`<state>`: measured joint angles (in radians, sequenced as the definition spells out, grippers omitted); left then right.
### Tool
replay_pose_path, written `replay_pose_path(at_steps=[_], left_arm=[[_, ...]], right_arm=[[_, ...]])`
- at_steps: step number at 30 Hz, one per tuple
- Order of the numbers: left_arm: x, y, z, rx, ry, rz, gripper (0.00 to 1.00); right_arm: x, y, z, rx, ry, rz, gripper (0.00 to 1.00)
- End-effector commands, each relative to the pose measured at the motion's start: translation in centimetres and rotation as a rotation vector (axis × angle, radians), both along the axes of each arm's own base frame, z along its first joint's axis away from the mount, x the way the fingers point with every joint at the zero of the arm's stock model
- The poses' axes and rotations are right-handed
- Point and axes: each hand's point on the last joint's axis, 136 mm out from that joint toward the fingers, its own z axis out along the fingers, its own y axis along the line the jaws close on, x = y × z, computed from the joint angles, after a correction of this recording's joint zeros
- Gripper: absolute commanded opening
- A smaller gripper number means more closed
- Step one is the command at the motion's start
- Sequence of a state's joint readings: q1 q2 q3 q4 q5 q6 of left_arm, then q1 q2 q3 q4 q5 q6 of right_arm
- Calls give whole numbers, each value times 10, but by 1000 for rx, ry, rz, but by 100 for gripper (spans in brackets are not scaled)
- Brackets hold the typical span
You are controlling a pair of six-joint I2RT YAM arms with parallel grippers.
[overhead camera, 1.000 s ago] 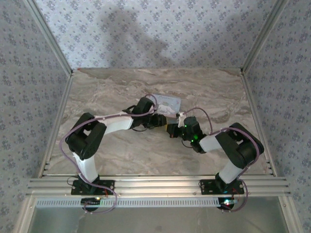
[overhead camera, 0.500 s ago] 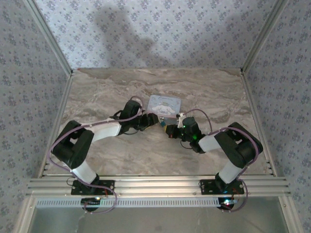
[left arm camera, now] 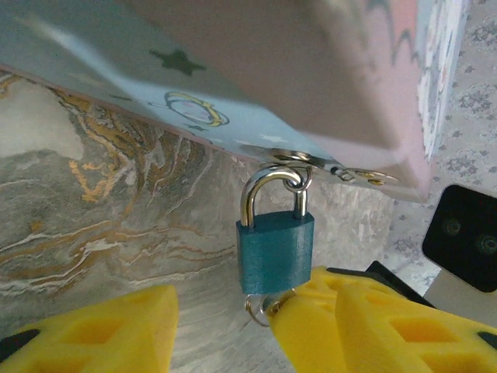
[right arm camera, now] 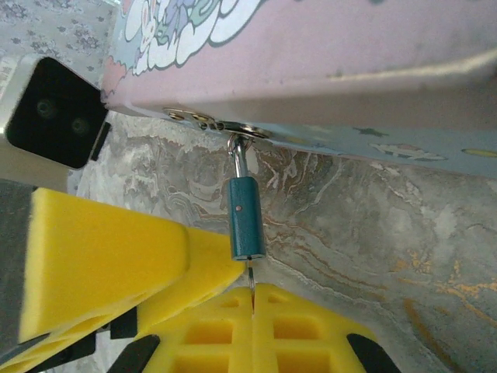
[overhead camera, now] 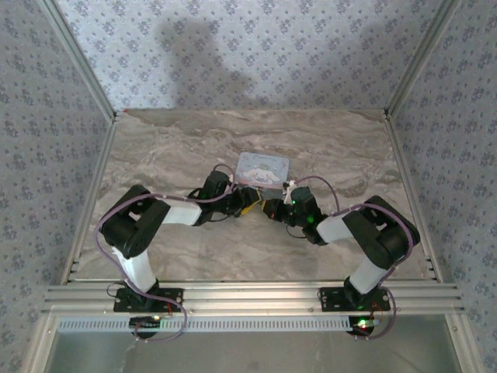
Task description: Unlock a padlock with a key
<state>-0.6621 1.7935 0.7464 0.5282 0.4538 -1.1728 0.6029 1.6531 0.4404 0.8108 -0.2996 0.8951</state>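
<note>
Two grippers meet at the near edge of a light-blue cartoon-printed tin box (overhead camera: 262,166) lying mid-table on the marble-patterned table (overhead camera: 178,140). From its hasp hangs the tiny blue padlock (left arm camera: 276,252) with a silvery shackle. Under it the right gripper (right arm camera: 252,303) pinches the thin metal key (right arm camera: 251,278); the left gripper (left arm camera: 225,315) has its fingers apart beside the padlock.

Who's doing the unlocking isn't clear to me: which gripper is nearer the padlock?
Right. The right gripper is at the base of the padlock, pinching the key there; the left gripper hangs open beside it.
</note>
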Motion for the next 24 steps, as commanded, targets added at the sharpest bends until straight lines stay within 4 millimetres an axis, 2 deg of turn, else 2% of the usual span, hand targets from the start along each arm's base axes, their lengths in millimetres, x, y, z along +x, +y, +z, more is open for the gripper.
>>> replay_pose_path(at_steps=[1, 24], left_arm=[[5, -10, 8, -47, -16, 0, 53], [11, -25, 2, -81, 19, 15, 39]], right_arm=[[1, 9, 7, 44, 19, 6, 0], [6, 14, 17, 142, 64, -28, 0]])
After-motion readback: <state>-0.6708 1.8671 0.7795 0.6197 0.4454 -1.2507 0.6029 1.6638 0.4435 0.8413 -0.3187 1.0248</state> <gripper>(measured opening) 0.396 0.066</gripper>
